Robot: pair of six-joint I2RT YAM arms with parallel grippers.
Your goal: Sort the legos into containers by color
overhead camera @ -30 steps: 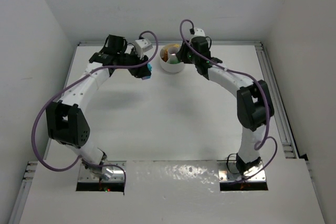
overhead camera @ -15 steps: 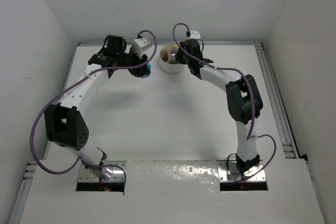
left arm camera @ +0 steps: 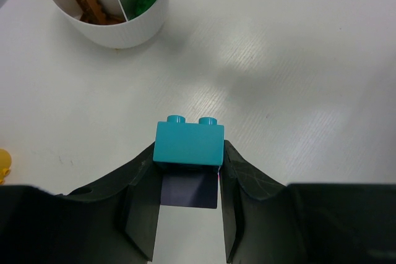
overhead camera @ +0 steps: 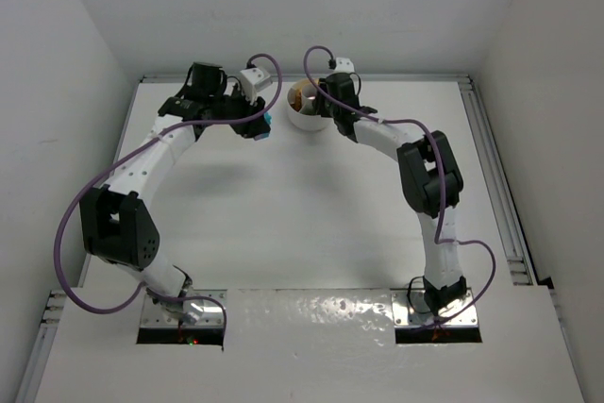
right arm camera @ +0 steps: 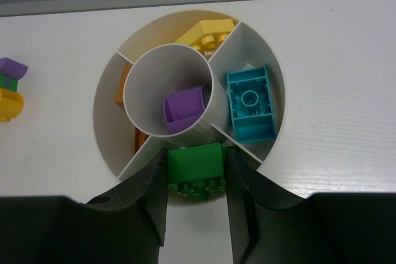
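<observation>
"Seen from above, where's the dish (overhead camera: 304, 121)?"
"Twelve o'clock on the counter (overhead camera: 302, 214)."
"Left wrist?"
"Left end effector (left arm camera: 189, 156) clamps a teal brick (left arm camera: 189, 143), waiting."
"Right wrist?"
"Right end effector (right arm camera: 196, 174) pinches a green brick (right arm camera: 193, 160) at the six o'clock wedge's rim. I'd nudge it inward, then release."

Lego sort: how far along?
Done: yellow brick, orange brick, purple brick and teal brick lie in separate sections of the dish. In hand: right claw grips a green brick over the near wedge; left claw grips a second teal brick away from it. To do: a loose cluster beside the dish.
</observation>
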